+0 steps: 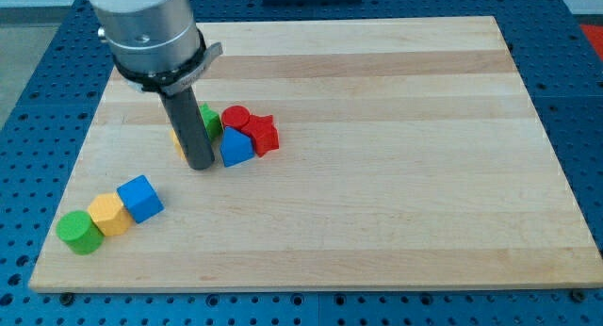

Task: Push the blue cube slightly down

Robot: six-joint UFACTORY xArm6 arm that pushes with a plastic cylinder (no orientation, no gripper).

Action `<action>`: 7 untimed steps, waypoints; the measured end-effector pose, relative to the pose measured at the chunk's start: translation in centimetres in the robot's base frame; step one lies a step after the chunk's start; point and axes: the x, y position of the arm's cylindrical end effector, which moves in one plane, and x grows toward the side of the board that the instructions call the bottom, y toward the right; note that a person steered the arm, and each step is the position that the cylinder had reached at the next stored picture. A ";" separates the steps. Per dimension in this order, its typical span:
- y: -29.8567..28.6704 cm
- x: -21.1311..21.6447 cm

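Note:
The blue cube (141, 198) sits on the wooden board (396, 175) at the view's lower left. It touches a yellow block (110, 215), which touches a green cylinder (78, 232), the three forming a diagonal row. My tip (200, 164) rests on the board above and to the right of the blue cube, apart from it. The rod stands just left of a cluster: a blue triangular block (236, 148), a red star-shaped block (263, 134), a red cylinder (235, 117) and a green block (210, 120). A yellow block (176, 138) is mostly hidden behind the rod.
The board's left edge (71, 175) runs close to the green cylinder. A blue perforated surface (28, 100) surrounds the board.

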 end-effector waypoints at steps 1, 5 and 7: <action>-2.8 -0.1; -6.9 5.3; -6.8 6.6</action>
